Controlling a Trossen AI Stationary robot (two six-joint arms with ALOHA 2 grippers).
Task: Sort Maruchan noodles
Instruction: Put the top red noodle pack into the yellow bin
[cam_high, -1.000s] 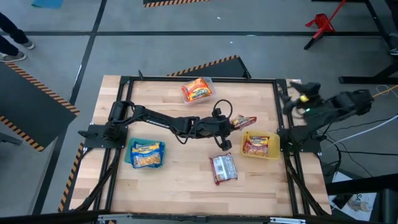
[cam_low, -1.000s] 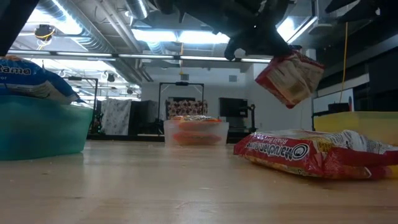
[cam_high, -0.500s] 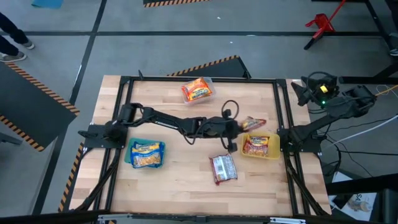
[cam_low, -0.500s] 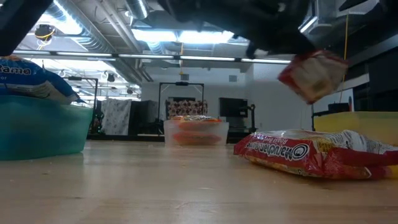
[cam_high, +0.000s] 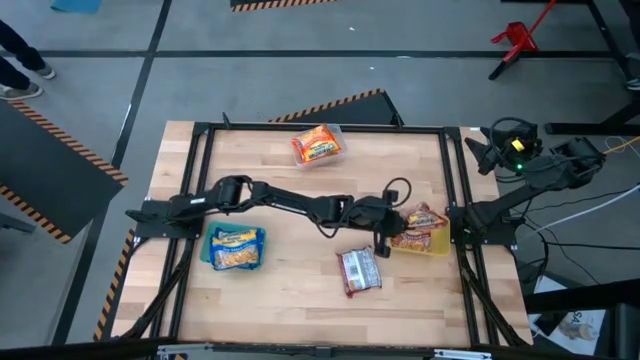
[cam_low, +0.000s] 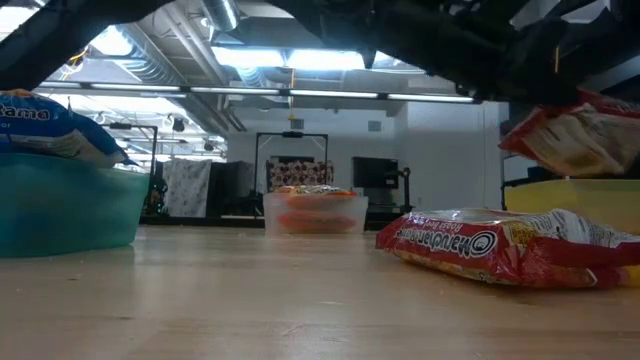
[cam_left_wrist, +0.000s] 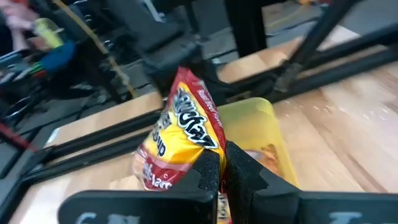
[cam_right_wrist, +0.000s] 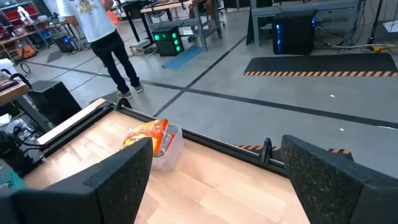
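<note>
Hanging over the yellow bin (cam_high: 437, 244), the left gripper (cam_high: 392, 233) pinches a red-and-yellow noodle packet (cam_high: 424, 219) ready to drop with its match inside; the right gripper (cam_high: 484, 152) waits spread wide off-table

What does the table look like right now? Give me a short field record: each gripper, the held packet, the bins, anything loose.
left gripper: shut on the red-and-yellow packet, held over the yellow bin
right gripper: open, empty, raised off the table's right edge
yellow bin: already holds at least one packet
teal bin: blue-and-yellow packet inside
clear bin: orange packet inside
loose: dark red-and-white packet flat on the table, near the yellow bin
</note>
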